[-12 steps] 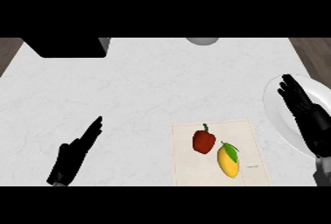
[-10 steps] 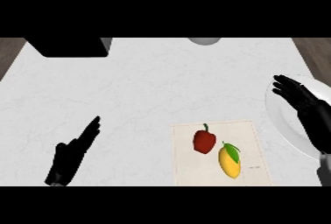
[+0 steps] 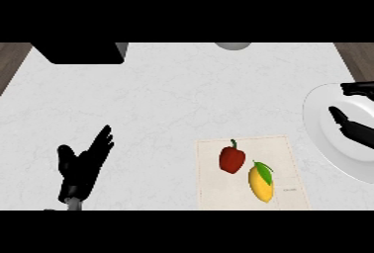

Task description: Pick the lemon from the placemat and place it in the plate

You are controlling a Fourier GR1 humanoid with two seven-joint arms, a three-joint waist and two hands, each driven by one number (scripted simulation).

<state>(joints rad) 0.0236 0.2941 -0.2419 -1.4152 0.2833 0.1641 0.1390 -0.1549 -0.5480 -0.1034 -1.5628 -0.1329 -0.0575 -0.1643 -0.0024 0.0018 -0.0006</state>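
Evidently nothing is picked yet: the yellow leafed lemon (image 3: 263, 183) lies on the pale rectangular placemat (image 3: 250, 174), left of the open, empty right hand (image 3: 352, 129) over the white round plate (image 3: 321, 143).

- I see a yellow lemon (image 3: 263, 183) with a green leaf.
- Beside it I see a red pepper (image 3: 232, 158) with a dark stem.
- My placemat (image 3: 248, 200) reads pale beige.
- The plate (image 3: 326, 143) is white.
- The counter (image 3: 182, 94) is white with faint grey marbling.
- Both my left hand (image 3: 82, 166) and right hand (image 3: 352, 128) are black.
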